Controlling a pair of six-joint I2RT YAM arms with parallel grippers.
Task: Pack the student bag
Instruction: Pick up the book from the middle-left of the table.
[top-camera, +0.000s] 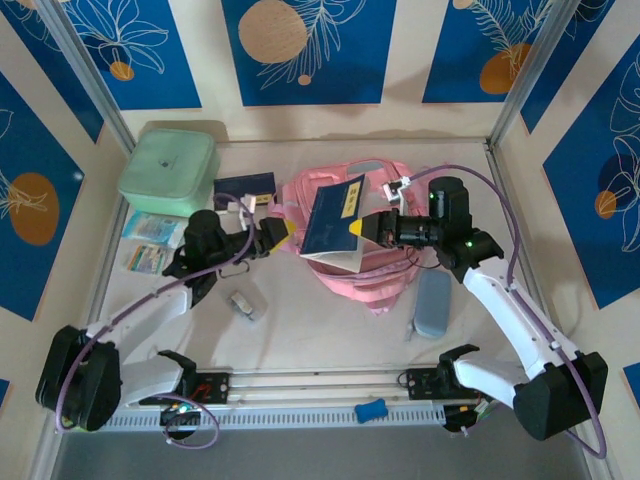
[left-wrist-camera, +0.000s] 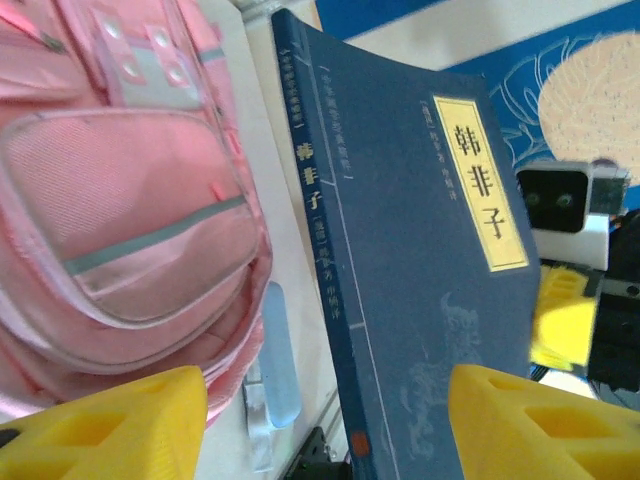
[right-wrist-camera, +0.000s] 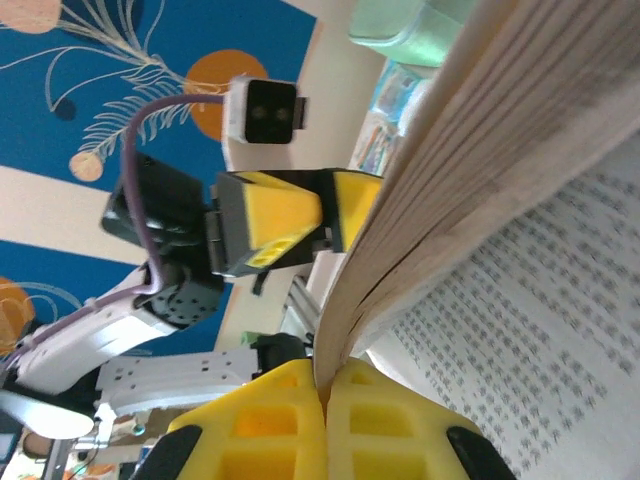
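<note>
One pink student bag (top-camera: 385, 285) lies in the middle of the desk (top-camera: 320, 330). Just above it the right fingers (right-wrist-camera: 270, 420) pinch one blue book (top-camera: 335, 215); at the bag's left edge the left fingers (left-wrist-camera: 110, 425) gape, holding nothing, and one grey case (top-camera: 433, 305) lies right of it

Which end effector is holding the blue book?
The right end effector: its yellow fingers are pinched shut on the blue book's pages. The left end effector has its fingers spread open.
</note>
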